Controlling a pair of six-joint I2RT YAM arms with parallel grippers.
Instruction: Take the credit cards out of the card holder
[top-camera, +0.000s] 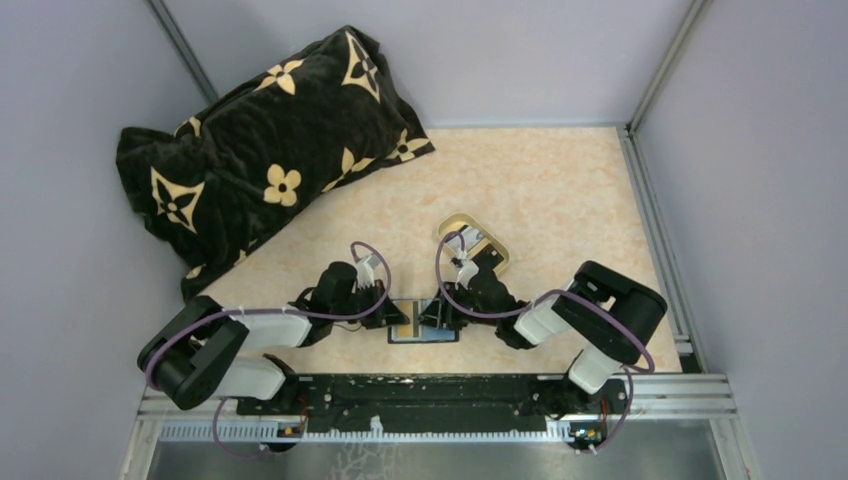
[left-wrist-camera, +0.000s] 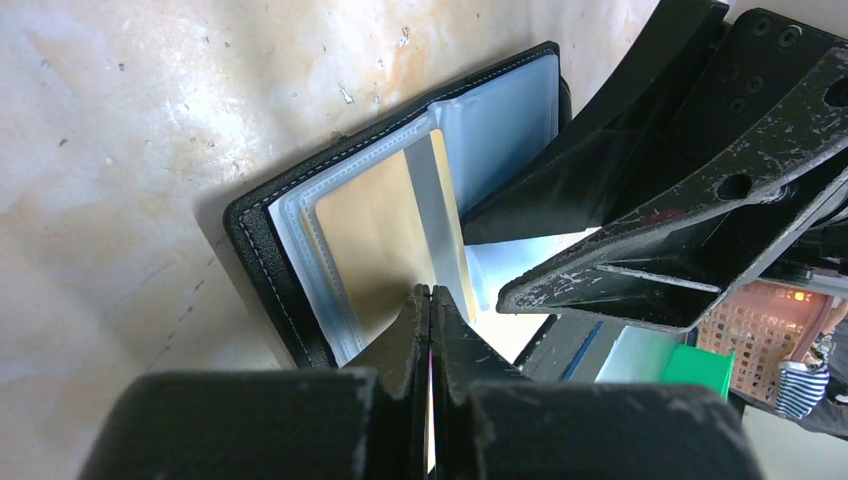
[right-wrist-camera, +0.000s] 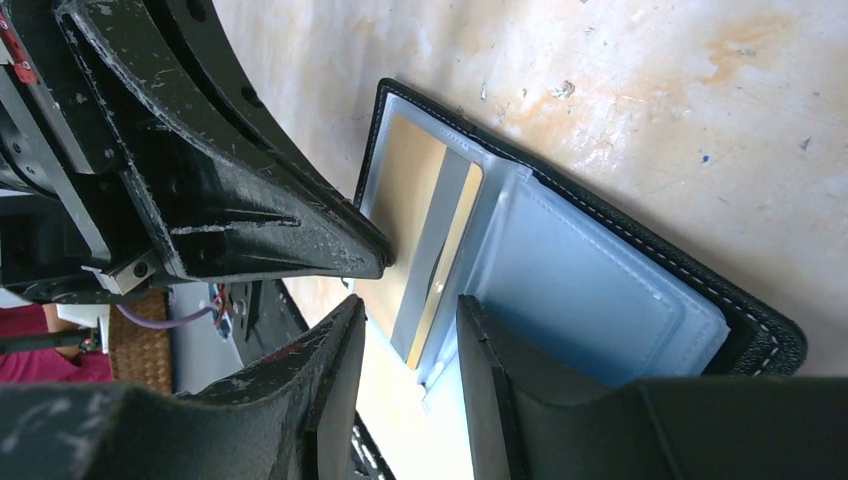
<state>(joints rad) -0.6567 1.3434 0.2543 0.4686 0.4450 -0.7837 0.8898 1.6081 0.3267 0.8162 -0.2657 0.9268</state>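
The black card holder (top-camera: 423, 325) lies open on the table between my two grippers. An orange-yellow credit card (left-wrist-camera: 375, 230) with a silver stripe sits in its clear sleeve. In the right wrist view that card (right-wrist-camera: 410, 190) lies wholly within the holder's (right-wrist-camera: 700, 290) edges. My left gripper (left-wrist-camera: 430, 297) is shut, its tips resting on the card's face. My right gripper (right-wrist-camera: 411, 302) is open. Its jaws are beside the card without touching it, and one finger lies over the pale blue inner panel (right-wrist-camera: 590, 290).
A big black flowered pillow (top-camera: 260, 150) fills the far left corner. A gold-rimmed oval tray (top-camera: 475, 240) sits just behind the right gripper. The black mounting rail (top-camera: 430, 395) runs along the near edge, and grey walls close in the sides.
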